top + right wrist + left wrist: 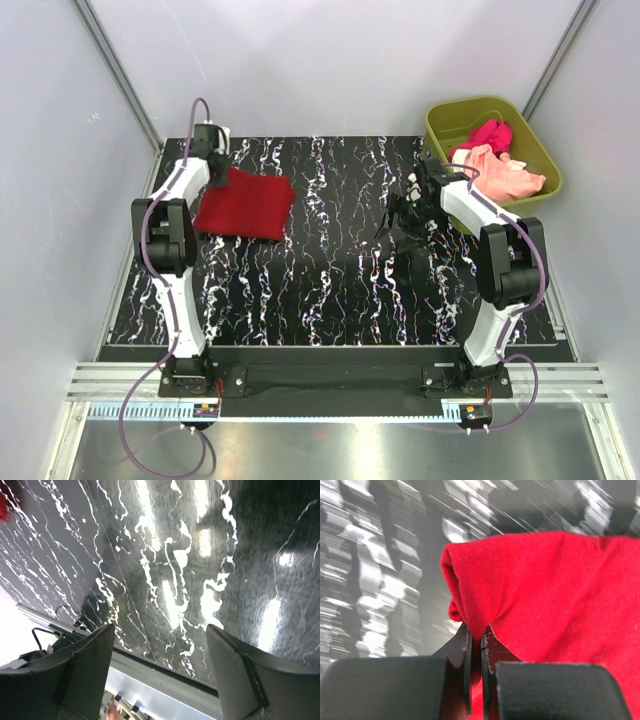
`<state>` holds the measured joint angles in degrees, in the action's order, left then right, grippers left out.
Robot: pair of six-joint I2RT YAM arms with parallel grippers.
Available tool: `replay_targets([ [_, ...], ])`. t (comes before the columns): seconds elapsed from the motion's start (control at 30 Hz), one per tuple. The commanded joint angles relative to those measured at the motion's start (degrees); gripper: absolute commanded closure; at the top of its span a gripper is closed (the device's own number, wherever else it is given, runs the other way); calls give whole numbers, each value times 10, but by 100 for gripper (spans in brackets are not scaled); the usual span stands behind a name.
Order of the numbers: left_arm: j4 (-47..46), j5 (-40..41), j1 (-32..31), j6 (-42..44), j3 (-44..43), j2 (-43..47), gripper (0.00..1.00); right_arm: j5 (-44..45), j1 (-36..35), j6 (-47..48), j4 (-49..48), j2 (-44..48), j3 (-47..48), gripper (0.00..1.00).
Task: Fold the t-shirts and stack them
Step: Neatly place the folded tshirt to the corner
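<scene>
A: Where is the deep red t-shirt point(247, 206)?

B: On the far left part of the desk point(330, 280). It lies as a folded, roughly square packet on the black surface with white veins.

A: And the left pincer point(216, 178)?

B: At the far-left corner of that packet. In the wrist view its jaws are pressed together on a fold of the red cloth, which bunches between the two black fingers point(457, 652). Just beyond the tips the cloth rolls over in a thick edge. The desk behind it is blurred.

A: The right pincer point(403, 214)?

B: Spread wide, with nothing between the fingers. It hangs over bare desk right of the middle, well apart from the red shirt and near the olive-green tub point(462, 105). Its wrist camera shows mostly the marbled surface and the near edge of the desk.

A: What is in the tub?

B: The magenta-pink t-shirt point(491, 134) and the pale peach t-shirt point(508, 180), both crumpled. The pink one lies toward the far side. The peach one is nearer and reaches the rim on the right. The tub stands at the far right corner of the desk.
</scene>
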<state>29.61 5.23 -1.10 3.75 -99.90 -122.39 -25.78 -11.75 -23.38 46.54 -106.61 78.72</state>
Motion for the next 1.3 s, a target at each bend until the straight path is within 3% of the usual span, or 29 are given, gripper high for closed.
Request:
replay_targets([
  [0.0,-58,70,10,69,-111,-64,100,2,-6,-9,30,39,6,20],
  [0.1,-47,91,33,99,-174,-130,100,7,-6,-10,44,35,20,20],
  [0.17,-37,109,43,101,-267,-176,100,12,-6,-10,55,31,29,20],
  [0.27,-48,123,57,97,-320,-193,100,16,-6,-14,64,32,31,20],
  [0.67,-220,206,76,125,-327,-227,100,34,-6,-5,107,6,86,20],
  [0.87,-257,217,80,140,-381,-275,100,47,-6,0,116,1,86,20],
  [1.27,-319,285,88,133,-380,-299,100,49,-6,-4,121,-26,118,20],
])
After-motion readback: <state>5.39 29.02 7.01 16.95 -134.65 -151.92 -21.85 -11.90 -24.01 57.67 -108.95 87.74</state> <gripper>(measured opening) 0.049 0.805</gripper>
